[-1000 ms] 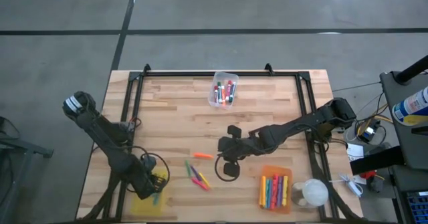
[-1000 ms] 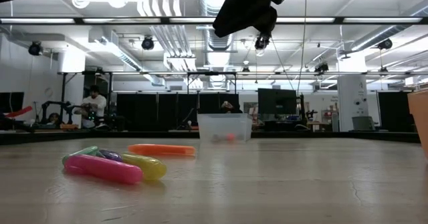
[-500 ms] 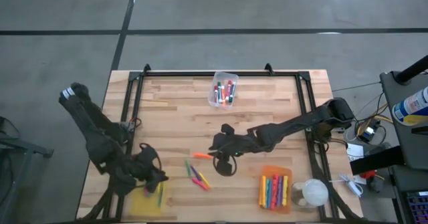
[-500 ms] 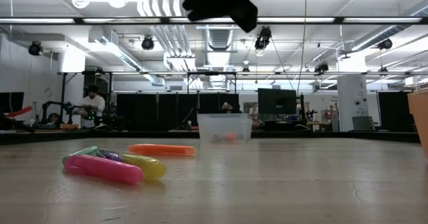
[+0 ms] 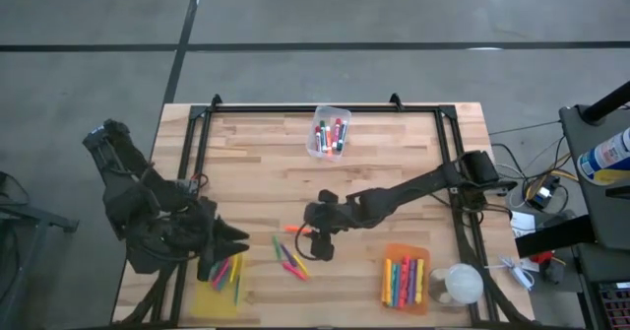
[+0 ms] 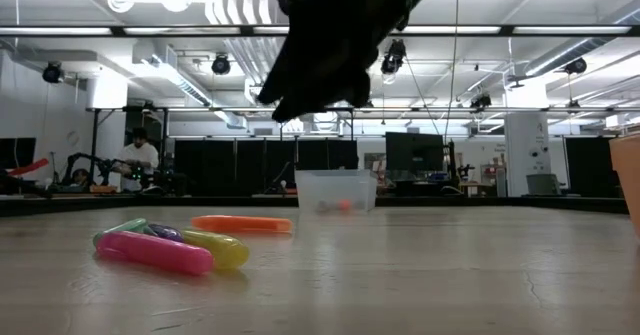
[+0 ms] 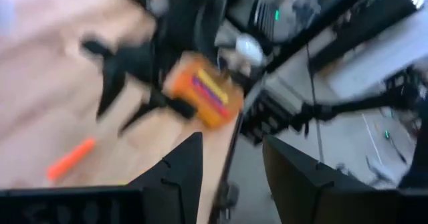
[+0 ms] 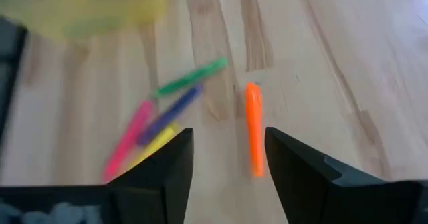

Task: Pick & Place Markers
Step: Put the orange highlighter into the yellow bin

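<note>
Several markers lie loose on the wooden table [image 5: 394, 163]: an orange one [image 5: 295, 230] [image 8: 253, 137] and, nearer the front, a green [image 8: 190, 77], a blue [image 8: 170, 110], a pink [image 8: 127, 140] and a yellow one [image 8: 157, 142], lying close together. My right gripper [image 5: 313, 233] [image 8: 227, 164] hangs open well above the table, and the orange marker lies ahead of the gap between its fingers, untouched. My left gripper [image 5: 234, 246] [image 7: 231, 164] is open, holds nothing and is raised above the yellow bin [image 5: 219, 293], which holds pink and green markers [image 5: 228, 271].
A clear bin [image 5: 330, 133] with markers stands at the table's far middle. An orange bin [image 5: 406, 281] full of markers sits at the near right, beside a white round object [image 5: 461, 283]. A black frame rail [image 5: 325, 106] runs along the table's edges.
My left gripper has risen off the yellow bin and rolled about, so the markers in the bin now show. My right gripper has moved down and toward the table's left, closing on the orange marker. The loose markers have stayed put.
</note>
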Robot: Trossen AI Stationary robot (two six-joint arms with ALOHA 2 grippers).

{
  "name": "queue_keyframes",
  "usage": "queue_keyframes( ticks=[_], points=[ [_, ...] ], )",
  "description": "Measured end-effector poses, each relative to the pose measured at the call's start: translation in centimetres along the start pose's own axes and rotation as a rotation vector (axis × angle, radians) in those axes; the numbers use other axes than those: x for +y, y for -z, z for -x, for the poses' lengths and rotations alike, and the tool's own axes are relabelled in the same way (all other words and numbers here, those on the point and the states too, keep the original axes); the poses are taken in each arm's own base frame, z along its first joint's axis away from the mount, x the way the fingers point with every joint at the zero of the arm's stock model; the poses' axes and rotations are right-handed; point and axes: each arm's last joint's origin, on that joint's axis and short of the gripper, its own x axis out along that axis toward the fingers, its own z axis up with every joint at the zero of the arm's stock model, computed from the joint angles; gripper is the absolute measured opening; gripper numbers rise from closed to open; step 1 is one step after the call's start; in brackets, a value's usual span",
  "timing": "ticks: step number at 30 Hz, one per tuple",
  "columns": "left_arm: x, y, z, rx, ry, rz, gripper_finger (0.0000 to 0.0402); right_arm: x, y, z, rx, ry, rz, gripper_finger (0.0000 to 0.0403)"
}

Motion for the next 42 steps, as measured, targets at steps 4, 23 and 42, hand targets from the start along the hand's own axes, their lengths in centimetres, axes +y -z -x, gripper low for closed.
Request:
queue_keyframes(
  ticks=[4, 23, 42],
  points=[
    [-0.5, -1.3, 0.6, -0.138, -0.029, 0.003, 0.0149, -0.2, 0.6, -1.5, 0.011, 0.008, 0.092, 0.0169],
    [-0.7, -2.4, 1.2, -0.271, -0.075, -0.020, 0.0149, -2.6, 2.6, -6.5, 0.083, 0.016, 0.068, 0.0153],
    [-0.7, -2.4, 1.2, -0.271, -0.076, -0.021, 0.0149, -3.6, 3.7, -8.2, 0.130, 0.041, 0.051, 0.0073]
  ],
)
